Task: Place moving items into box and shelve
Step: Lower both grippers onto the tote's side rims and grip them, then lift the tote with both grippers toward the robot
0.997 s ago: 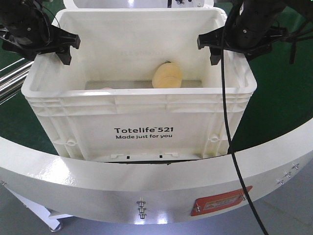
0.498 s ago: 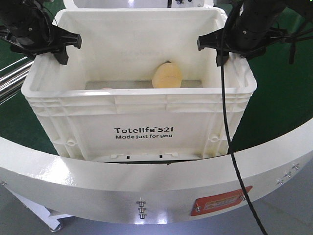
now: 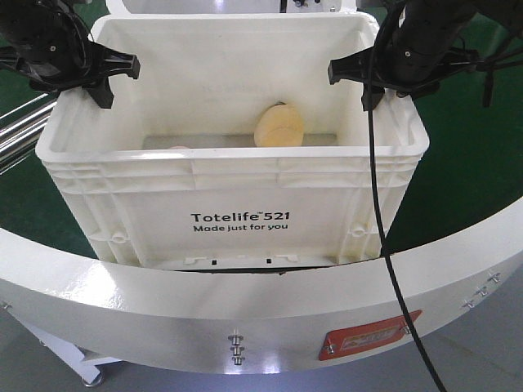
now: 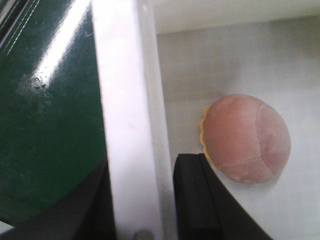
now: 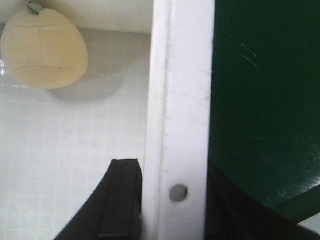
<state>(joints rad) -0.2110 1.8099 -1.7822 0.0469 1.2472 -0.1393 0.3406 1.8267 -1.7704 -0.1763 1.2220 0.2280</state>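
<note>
Fruit, pale: the pale yellow-orange rounded fruit-like object [image 3: 279, 125] [image 5: 42, 52] lies on the box floor near the far wall. It is inward of my right gripper and well apart from its inner finger.
Fruit, reddish: the dull reddish-brown egg-shaped fruit-like object [image 4: 245, 137] lies on the same floor, just beside the inner finger of my left gripper. From the front only a pale sliver of it [image 3: 177, 148] shows over the near rim.
Box: the large white rectangular plastic tote [image 3: 237, 151] with a thick rim, ribbed sides and the black print "Totelife 521 Made just for you" stands upright between my two grippers. Its left rim [image 4: 125, 100] and right rim [image 5: 180, 100] each run between a pair of my fingers.
Left gripper: my left gripper [image 3: 65, 82] [image 4: 137, 210] straddles the left rim. One black finger [image 4: 192, 200] is inside the box and the other is outside, both close against the rim. I cannot tell whether they press on it.
Right gripper: my right gripper [image 3: 421, 86] [image 5: 175, 210] straddles the right rim the same way. Its inner finger [image 5: 122, 200] is against the wall and the outer one is on the green side. Whether it clamps I cannot tell.
Cable: a black cable [image 3: 380, 204] hangs from my right arm, down past the box's right front corner.
Table: a white curved panel [image 3: 163, 302] with bolts and a red label runs below the box, nearer the front camera than both grippers.
Floor: a dark green surface [image 3: 466, 188] [image 4: 50, 125] lies outside each gripper's outer finger.
</note>
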